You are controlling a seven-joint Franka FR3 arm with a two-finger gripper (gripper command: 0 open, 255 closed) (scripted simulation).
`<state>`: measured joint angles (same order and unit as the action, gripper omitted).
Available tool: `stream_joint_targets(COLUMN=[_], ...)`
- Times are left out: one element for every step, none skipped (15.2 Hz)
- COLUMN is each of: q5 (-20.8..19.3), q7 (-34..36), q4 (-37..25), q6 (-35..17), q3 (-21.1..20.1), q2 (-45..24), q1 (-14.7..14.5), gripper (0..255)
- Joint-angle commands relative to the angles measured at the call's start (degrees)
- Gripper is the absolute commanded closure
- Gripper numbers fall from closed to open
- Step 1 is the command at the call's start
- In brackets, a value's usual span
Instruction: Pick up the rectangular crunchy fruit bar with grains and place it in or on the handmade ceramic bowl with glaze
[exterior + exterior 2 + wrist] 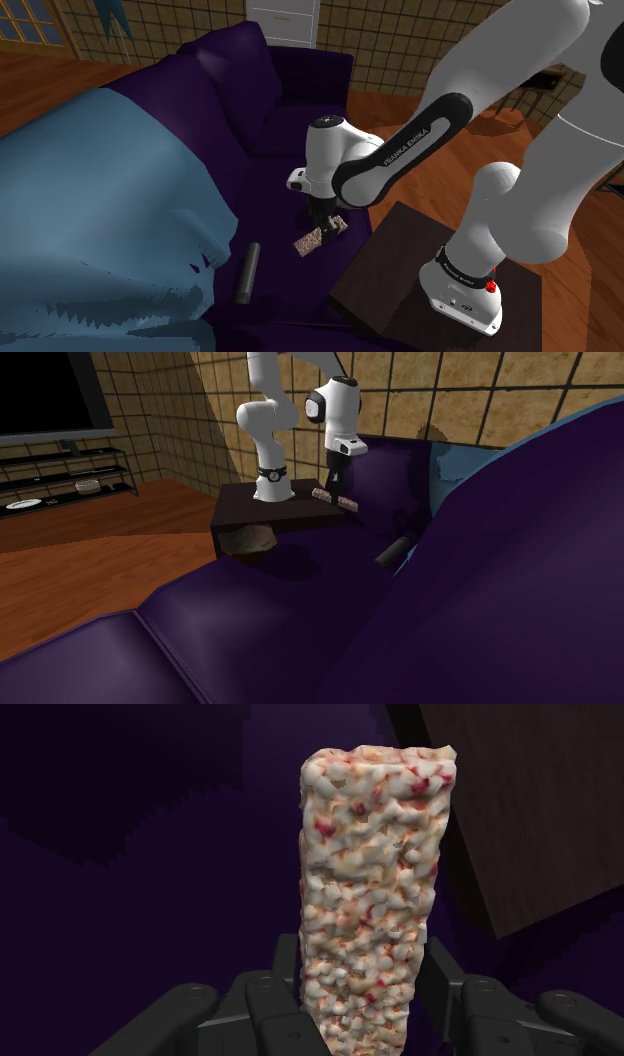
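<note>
The black gripper (pixel 326 222) is clamped on the pale, red-flecked grain bar (pixel 372 884); both hang over the purple sofa seat (pixel 290 250). A dark cylinder (pixel 246 270) lies nearby.

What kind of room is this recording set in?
Most likely a living room: a large purple sofa, a dark screen above low shelves, and a wooden floor.

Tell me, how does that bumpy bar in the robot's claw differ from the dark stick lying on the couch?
The fruit bar is pale, bumpy and flecked with red; the dark stick is plain, smooth and nearly black. The bar is flat and rectangular, the stick rounded like a rod. The bar is clasped in the gripper; the stick lies untouched on the purple sofa. Both are long and narrow.
</note>
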<state>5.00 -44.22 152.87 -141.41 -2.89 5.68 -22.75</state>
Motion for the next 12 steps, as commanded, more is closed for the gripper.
stream_joint_targets(q5=[-0.11, -0.13, -0.6, -1.1, -1.63, -2.17, -2.72, -3.27, -3.82, -4.36, -4.87, -5.37], q7=[0.09, 0.12, -1.36, -2.84, -4.31, -5.79, -7.26, -8.73, -10.21, -11.69, -13.17, -14.66], q4=[-0.33, -0.4, -0.02, 0.29, 0.51, 0.67, 0.74, 0.74, 0.66, 0.51, 0.28, -0.03], q6=[2.1, 2.48, 2.54, 2.61, 2.68, 2.76, 2.84, 2.92, 3.01, 3.1, 3.19, 3.28], q3=[0.04, 0.05, 1.03, 2.02, 3.02, 4.03, 5.05, 6.06, 7.08, 8.1, 9.1, 10.11], q2=[1.74, 2.05, 2.42, 2.72, 2.97, 3.14, 3.25, 3.29, 3.26, 3.17, 3.01, 2.78], q1=[0.05, 0.05, 0.94, 1.83, 2.74, 3.65, 4.56, 5.47, 6.39, 7.29, 8.19, 9.07], gripper=[255, 255, 255, 255, 255, 255, 255, 255, 255, 255, 255, 255])
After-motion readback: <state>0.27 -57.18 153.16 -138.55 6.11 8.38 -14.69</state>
